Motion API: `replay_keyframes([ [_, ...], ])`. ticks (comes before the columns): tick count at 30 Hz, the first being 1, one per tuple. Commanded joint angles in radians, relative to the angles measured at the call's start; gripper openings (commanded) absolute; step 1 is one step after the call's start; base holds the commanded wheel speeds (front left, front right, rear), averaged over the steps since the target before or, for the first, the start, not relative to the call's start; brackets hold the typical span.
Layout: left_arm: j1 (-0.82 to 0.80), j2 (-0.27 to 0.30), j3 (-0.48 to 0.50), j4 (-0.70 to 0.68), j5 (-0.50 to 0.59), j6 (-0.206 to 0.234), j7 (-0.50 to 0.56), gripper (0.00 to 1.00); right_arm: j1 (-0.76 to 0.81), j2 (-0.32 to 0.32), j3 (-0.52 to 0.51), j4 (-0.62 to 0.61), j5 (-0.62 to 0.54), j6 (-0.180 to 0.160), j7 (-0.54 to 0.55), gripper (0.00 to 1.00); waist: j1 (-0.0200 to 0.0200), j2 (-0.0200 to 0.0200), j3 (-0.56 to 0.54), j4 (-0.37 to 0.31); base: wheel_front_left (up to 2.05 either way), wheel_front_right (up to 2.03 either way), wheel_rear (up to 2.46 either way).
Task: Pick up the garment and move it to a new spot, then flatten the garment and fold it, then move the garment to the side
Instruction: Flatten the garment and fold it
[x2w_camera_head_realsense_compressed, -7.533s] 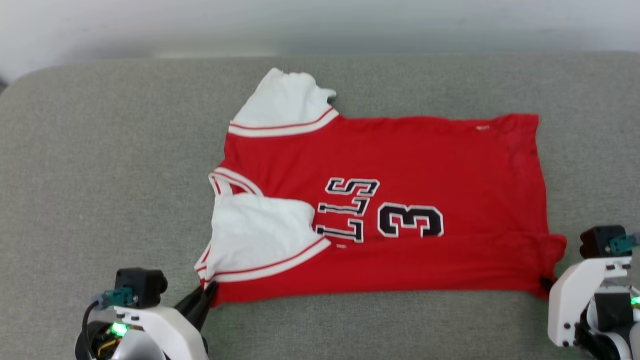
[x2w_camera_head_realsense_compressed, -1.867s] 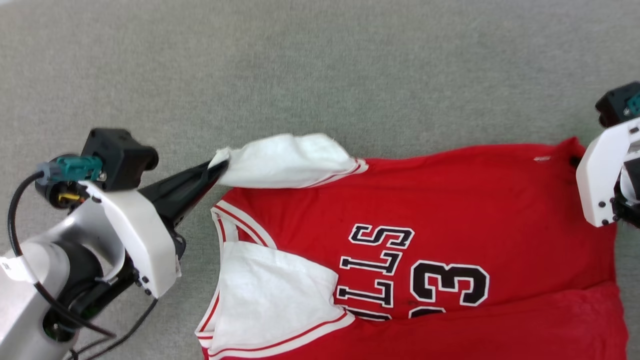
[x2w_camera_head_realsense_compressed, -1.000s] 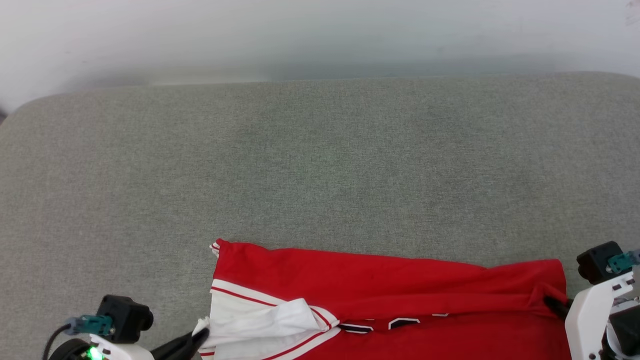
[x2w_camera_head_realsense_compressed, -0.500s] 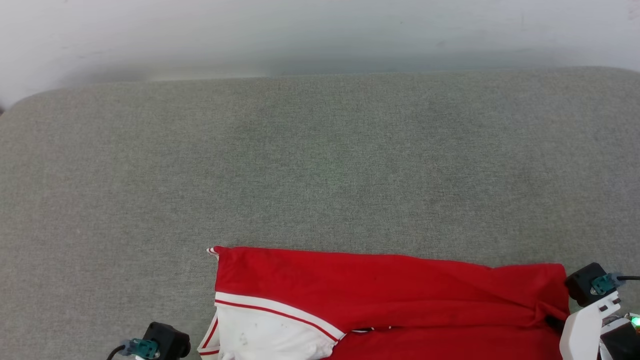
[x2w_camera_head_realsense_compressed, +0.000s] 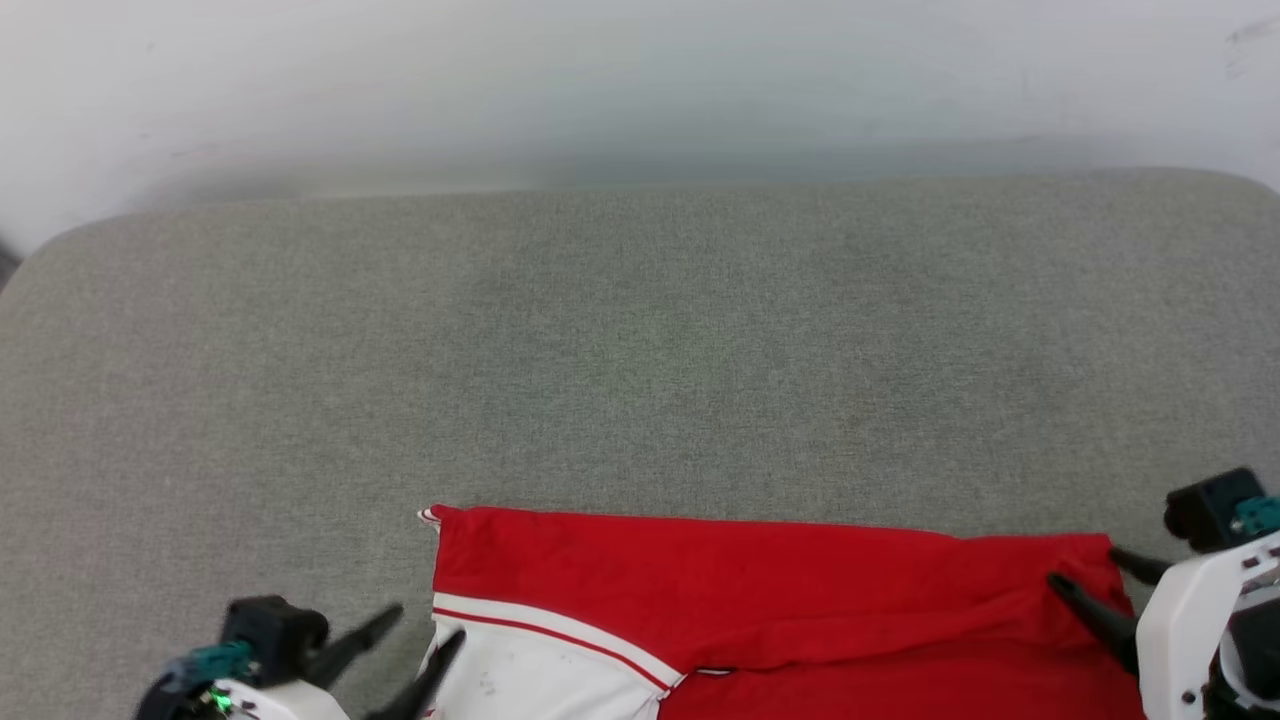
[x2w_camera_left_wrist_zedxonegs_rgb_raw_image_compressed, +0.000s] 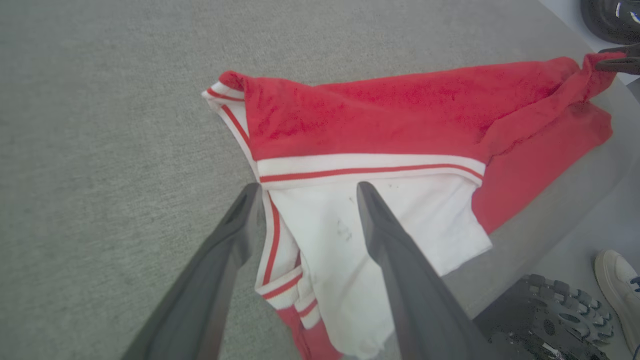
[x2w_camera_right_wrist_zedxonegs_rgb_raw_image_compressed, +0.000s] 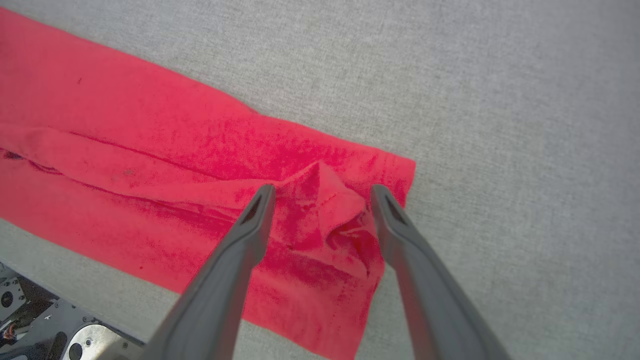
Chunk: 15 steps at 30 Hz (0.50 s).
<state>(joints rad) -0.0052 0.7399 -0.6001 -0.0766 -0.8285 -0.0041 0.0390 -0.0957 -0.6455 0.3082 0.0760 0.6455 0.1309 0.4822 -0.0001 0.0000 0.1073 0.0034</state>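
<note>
A grey woven cushion (x2w_camera_head_realsense_compressed: 640, 350) stretches across the head view, with a pale wall (x2w_camera_head_realsense_compressed: 640, 80) behind it. The garment (x2w_camera_head_realsense_compressed: 760, 590) lies along the near edge, folded into a long red band, with a white sleeve (x2w_camera_head_realsense_compressed: 540, 680) and striped trim at its left end. The left gripper (x2w_camera_head_realsense_compressed: 425, 633) is at lower left with its fingers spread, one over the sleeve's edge and one over bare cushion. The right gripper (x2w_camera_head_realsense_compressed: 1083, 567) is at lower right, fingers apart at the garment's right end, nothing pinched.

In the left wrist view, the two fingers straddle the sleeve's striped edge, gaping and holding nothing. I can't tell whether they touch the cloth. At the far red corner sits a dark finger of the right gripper. Past the cushion's edge, a white shoe (x2w_camera_left_wrist_zedxonegs_rgb_raw_image_compressed: 617, 280) rests on the floor near the robot's dark base (x2w_camera_left_wrist_zedxonegs_rgb_raw_image_compressed: 545, 320).

In the right wrist view, the fingers stand wide over the garment's end. A small red pucker (x2w_camera_right_wrist_zedxonegs_rgb_raw_image_compressed: 325, 205) peaks between the tips, but they are not clamped on it. The cloth reaches close to the cushion's near edge.
</note>
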Motion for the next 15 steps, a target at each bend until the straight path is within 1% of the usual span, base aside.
replay_keyframes([
  [1, -0.014, -0.01, 0.029, -0.014, 0.005, 0.02, -0.041, 1.0, -0.002, 0.017, -0.031, -0.026, 0.009, 0.0, 0.01, 1.0, 0.0001, 0.0, -0.013, -0.002, 0.0, 0.0, 0.0],
  [5, 0.002, -0.042, 0.109, -0.035, -0.012, 0.071, -0.16, 1.0, 0.026, 0.071, -0.128, -0.078, 0.021, 0.0, 0.045, 1.0, 0.0001, 0.0, -0.025, -0.004, 0.0, 0.0, 0.0],
  [9, 0.027, -0.091, 0.185, -0.043, -0.015, 0.12, -0.268, 1.0, 0.063, 0.138, -0.234, -0.1, -0.037, 0.0, 0.087, 1.0, 0.0001, 0.0, -0.028, -0.004, 0.0, 0.0, 0.0],
  [10, 0.027, -0.091, 0.185, -0.043, -0.015, 0.12, -0.268, 1.0, 0.063, 0.138, -0.234, -0.1, -0.037, 0.0, 0.087, 1.0, 0.0001, 0.0, -0.028, -0.004, 0.0, 0.0, 0.0],
  [12, 0.045, -0.127, 0.225, -0.043, -0.013, 0.135, -0.291, 1.0, 0.085, 0.18, -0.284, -0.099, -0.065, 0.0, 0.114, 1.0, 0.0001, 0.0, -0.027, -0.004, 0.0, 0.0, 0.0],
  [15, 0.068, -0.18, 0.297, -0.046, 0.027, 0.141, -0.304, 1.0, 0.114, 0.244, -0.367, -0.086, -0.117, 0.0, 0.154, 1.0, 0.0001, 0.0, -0.023, 0.002, 0.0, 0.0, 0.0],
])
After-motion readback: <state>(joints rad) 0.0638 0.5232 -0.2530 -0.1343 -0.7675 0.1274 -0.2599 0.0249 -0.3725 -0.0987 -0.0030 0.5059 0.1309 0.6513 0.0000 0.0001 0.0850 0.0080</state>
